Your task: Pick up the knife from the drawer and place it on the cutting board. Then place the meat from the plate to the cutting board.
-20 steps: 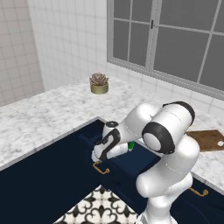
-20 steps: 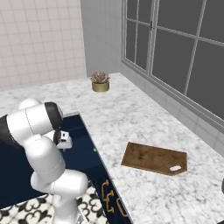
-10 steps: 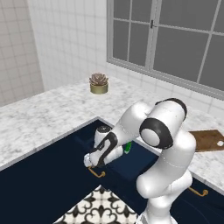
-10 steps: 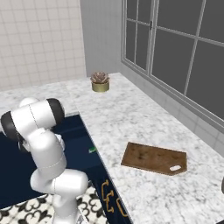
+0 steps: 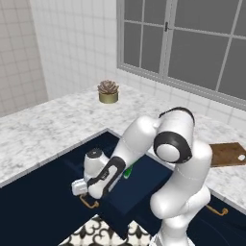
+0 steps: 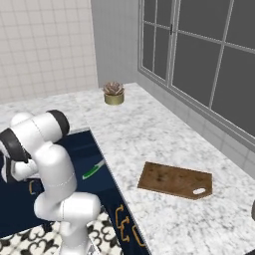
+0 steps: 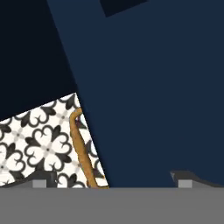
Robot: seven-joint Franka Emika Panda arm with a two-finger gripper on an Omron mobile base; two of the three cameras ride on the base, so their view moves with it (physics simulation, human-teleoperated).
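The navy drawer [image 5: 140, 188] stands pulled out from the counter. In it lies the knife [image 5: 128, 171], with its green handle and pale tip [image 6: 93, 169], near the counter edge. My gripper [image 5: 78, 188] is low at the drawer's front, open. The brass handle [image 7: 81, 148] rises between its fingertips [image 7: 44, 179], closer to the left one, against the drawer front [image 7: 153, 105]. The dark-brown cutting board [image 6: 175, 180] lies bare on the marble counter to the right, seen also at the right edge [image 5: 229, 153]. The plate and the meat are out of view.
A potted plant [image 5: 108, 92] stands at the back of the counter [image 6: 149, 134] under the window. Navy cabinet doors with brass handles [image 6: 123, 225] run below the counter. Patterned tile floor [image 7: 30, 148] lies beneath the drawer front.
My gripper has moved down and to the left at the handle, and the drawer has slid further out. More of the knife lies exposed.
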